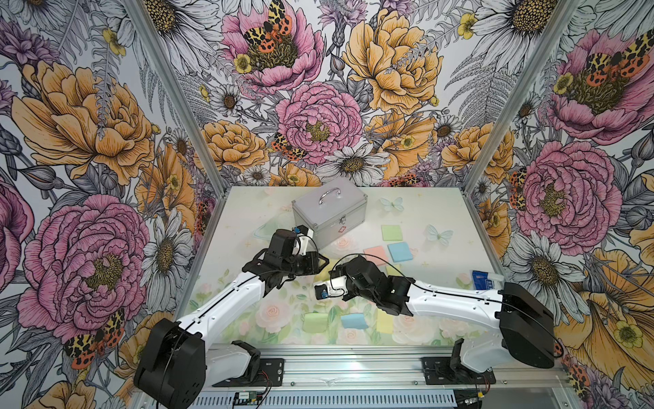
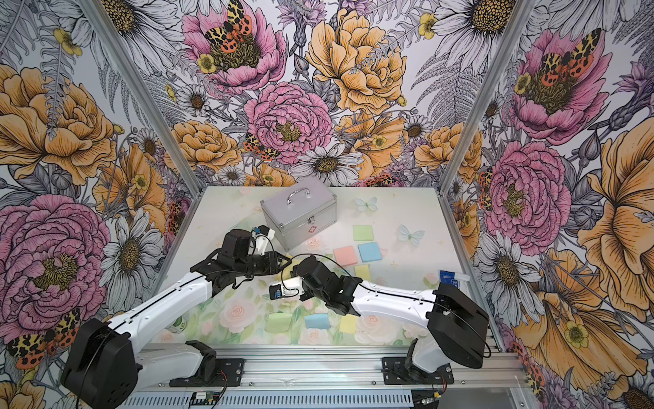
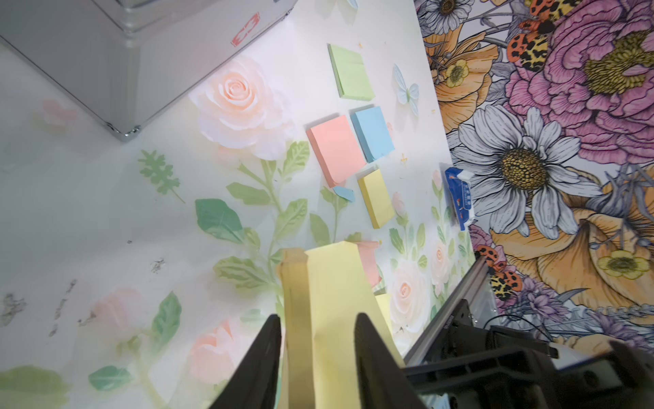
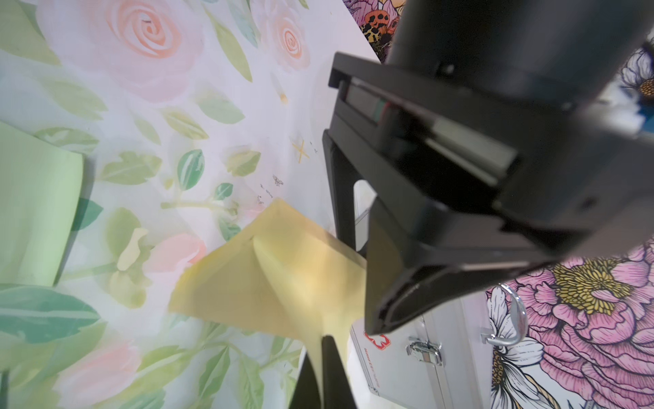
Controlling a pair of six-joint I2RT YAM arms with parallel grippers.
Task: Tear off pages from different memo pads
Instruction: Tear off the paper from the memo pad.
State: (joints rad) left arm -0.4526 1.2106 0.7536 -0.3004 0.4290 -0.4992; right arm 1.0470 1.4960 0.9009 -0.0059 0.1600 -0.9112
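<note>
Near edge: green page (image 1: 315, 323), blue page (image 1: 354, 320), yellow page (image 1: 385, 317) lie loose. Mid-table, R gripper (image 4: 323, 352) is clamped on yellow sheet (image 4: 329, 311), which runs to held yellow pad (image 3: 332, 283). L gripper (image 3: 318, 318) jaws apart w/ that pad between them; contact unclear. Green pad (image 1: 393, 232), salmon pad (image 1: 376, 254), blue pad (image 1: 400, 251), 2nd yellow pad (image 3: 376, 198) sit far right, just right of silver case (image 1: 329, 212).

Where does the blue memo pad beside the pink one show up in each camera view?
Both top views: blue memo pad right of centre on the table, just right of the pink pad.
Left wrist: beside the pink pad, between the green pad and the yellow pad.
Right wrist: not in it.
Shared landmark: the silver case, visible in all four.
</note>
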